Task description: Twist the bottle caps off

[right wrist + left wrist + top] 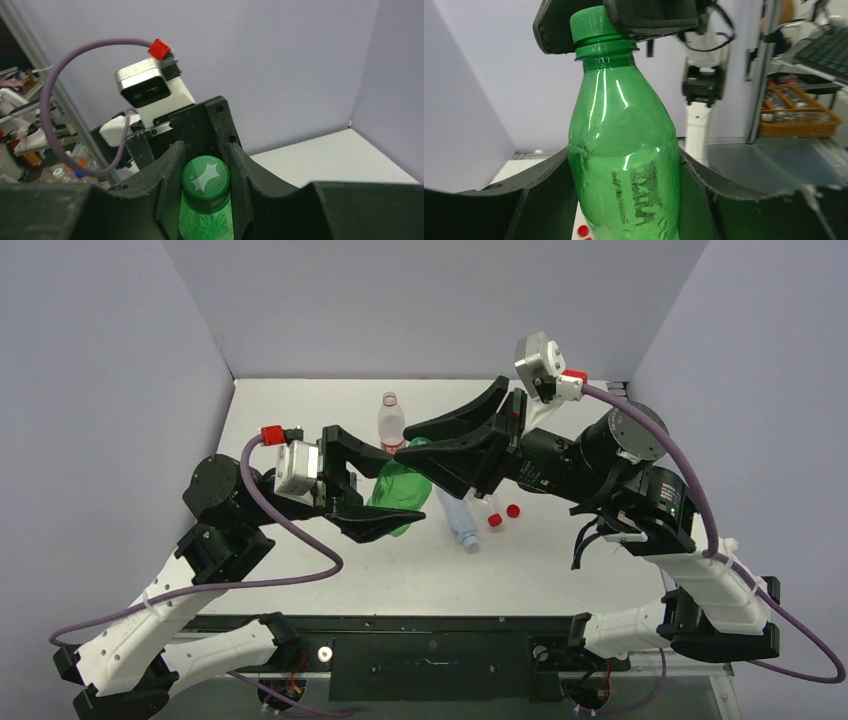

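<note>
Glossy green bottle (624,165) with faint, worn print, pinched round the body between the half-spread fingers of the left pincer (400,495), seemingly clear of the table. On its neck a star-embossed green cap (205,181), squeezed inside the right pincer (418,448).

The green bottle (624,150) is glossy, see-through plastic, its printed patch worn and scratchy. Its green cap (205,180) looks duller, smooth plastic. Beside the bottle, the black fingers (541,200) are matt and rough-edged.
</note>
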{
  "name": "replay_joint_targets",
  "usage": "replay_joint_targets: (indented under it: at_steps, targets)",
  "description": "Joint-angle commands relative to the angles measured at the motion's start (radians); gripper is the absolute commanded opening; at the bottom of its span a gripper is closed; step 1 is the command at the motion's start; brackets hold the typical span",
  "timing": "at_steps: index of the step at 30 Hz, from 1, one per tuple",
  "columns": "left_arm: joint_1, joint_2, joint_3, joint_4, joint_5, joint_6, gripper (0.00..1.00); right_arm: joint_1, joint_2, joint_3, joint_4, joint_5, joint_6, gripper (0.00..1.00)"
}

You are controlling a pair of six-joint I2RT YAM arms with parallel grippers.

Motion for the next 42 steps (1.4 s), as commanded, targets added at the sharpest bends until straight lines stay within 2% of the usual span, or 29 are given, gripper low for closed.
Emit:
replay_joint_targets:
  at_steps: [1, 5, 7, 8, 9, 10, 11, 12, 13, 14, 16, 19, 23, 27, 35, 38, 42]
  targets:
    - [0.017, 0.019, 0.063, 0.061, 0.063, -0.185, 0.0, 0.017, -0.014, 0.049, -0.012, -0.365, -0.045, 0.0]
    - [0.015, 0.016, 0.065, 0.055, 0.093, -0.197, 0.0, 0.019, -0.014, 0.057, -0.04, -0.377, -0.076, 0.0]
    - [0.016, 0.011, 0.056, 0.053, 0.079, -0.173, 0.0, 0.018, -0.006, 0.083, -0.077, -0.297, -0.094, 0.02]
    - [0.017, 0.009, 0.053, 0.05, 0.062, -0.157, 0.0, 0.019, -0.003, 0.088, -0.087, -0.255, -0.099, 0.21]
    - [0.017, 0.003, 0.043, 0.038, 0.05, -0.123, 0.0, 0.02, -0.003, 0.088, -0.091, -0.142, -0.099, 0.32]
    - [0.017, -0.001, 0.038, 0.032, 0.017, -0.101, 0.0, 0.022, -0.01, 0.083, -0.085, -0.064, -0.089, 0.51]
    - [0.016, -0.009, 0.023, 0.023, -0.002, -0.055, 0.0, 0.023, -0.014, 0.068, -0.064, 0.08, -0.083, 0.59]
    - [0.016, -0.013, 0.015, 0.02, -0.045, 0.004, 0.0, 0.031, -0.019, 0.061, -0.052, 0.165, -0.076, 0.72]
    - [0.016, -0.021, -0.003, 0.017, -0.089, 0.036, 0.0, 0.046, -0.021, 0.051, -0.033, 0.301, -0.073, 0.75]
    - [0.017, -0.027, -0.013, 0.015, -0.109, 0.105, 0.0, 0.054, -0.019, 0.047, -0.023, 0.349, -0.073, 0.78]
    - [0.016, -0.038, -0.042, 0.02, -0.17, 0.203, 0.0, 0.087, -0.002, 0.042, -0.011, 0.462, -0.075, 0.8]
    - [0.013, -0.053, -0.084, 0.023, -0.262, 0.312, 0.01, 0.145, 0.069, 0.137, -0.071, 0.642, -0.09, 0.81]
    - [0.008, -0.058, -0.109, 0.039, -0.347, 0.4, 0.01, 0.184, 0.185, 0.273, -0.158, 0.771, -0.1, 0.82]
    - [0.008, -0.059, -0.108, 0.048, -0.377, 0.418, 0.01, 0.189, 0.226, 0.301, -0.154, 0.8, -0.092, 0.74]
    - [0.007, -0.07, -0.117, 0.062, -0.4, 0.413, 0.01, 0.187, 0.198, 0.241, -0.096, 0.805, -0.065, 0.56]
    - [0.006, -0.071, -0.117, 0.069, -0.403, 0.406, 0.01, 0.178, 0.2, 0.233, -0.099, 0.78, -0.047, 0.52]
    - [0.006, -0.069, -0.111, 0.074, -0.404, 0.397, 0.01, 0.156, 0.219, 0.246, -0.128, 0.733, -0.017, 0.53]
